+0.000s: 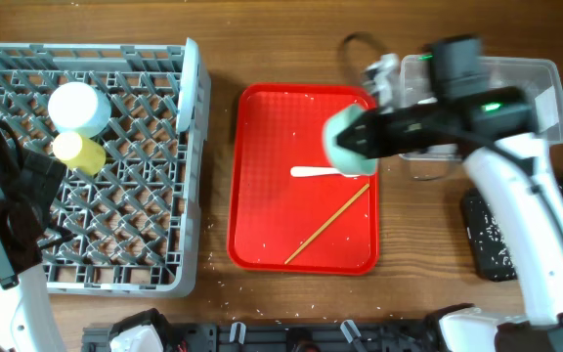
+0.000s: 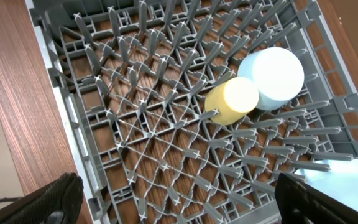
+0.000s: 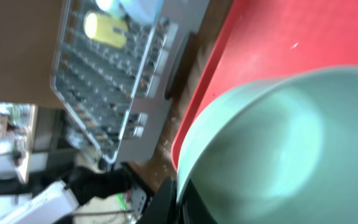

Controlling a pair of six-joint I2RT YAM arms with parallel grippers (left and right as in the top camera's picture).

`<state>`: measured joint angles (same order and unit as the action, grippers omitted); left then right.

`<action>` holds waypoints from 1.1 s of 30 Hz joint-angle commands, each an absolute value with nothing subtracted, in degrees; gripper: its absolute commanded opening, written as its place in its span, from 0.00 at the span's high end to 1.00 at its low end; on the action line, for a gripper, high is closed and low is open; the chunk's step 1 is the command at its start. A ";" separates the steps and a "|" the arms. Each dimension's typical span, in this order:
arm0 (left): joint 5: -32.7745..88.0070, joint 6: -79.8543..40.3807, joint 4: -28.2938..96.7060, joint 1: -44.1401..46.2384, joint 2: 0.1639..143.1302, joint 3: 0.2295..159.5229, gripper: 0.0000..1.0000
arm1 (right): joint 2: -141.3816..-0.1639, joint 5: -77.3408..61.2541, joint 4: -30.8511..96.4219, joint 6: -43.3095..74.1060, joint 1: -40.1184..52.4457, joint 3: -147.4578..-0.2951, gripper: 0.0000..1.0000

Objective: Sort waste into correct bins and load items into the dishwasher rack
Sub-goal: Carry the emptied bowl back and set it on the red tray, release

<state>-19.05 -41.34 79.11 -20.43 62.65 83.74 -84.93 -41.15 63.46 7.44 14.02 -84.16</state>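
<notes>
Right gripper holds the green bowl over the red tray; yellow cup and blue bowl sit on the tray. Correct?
No. The yellow cup and light blue bowl sit in the dishwasher rack, not on the red tray; the overhead view shows it. The right gripper does hold the pale green bowl over the tray.

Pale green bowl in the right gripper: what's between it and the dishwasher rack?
Overhead view: the red tray, with the white fork near the pale green bowl, then wooden table up to the dishwasher rack.

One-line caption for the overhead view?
Right gripper holds pale green bowl above red tray; yellow cup and light blue bowl sit in grey rack.
</notes>
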 commanded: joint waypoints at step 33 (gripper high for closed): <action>-20.01 -42.48 79.02 -20.80 62.41 84.18 0.00 | -105.62 -2.26 51.37 36.25 56.93 -86.59 0.96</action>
<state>-19.05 -41.50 79.11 -20.43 62.65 83.74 -108.09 -6.37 50.52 35.38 56.71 -84.82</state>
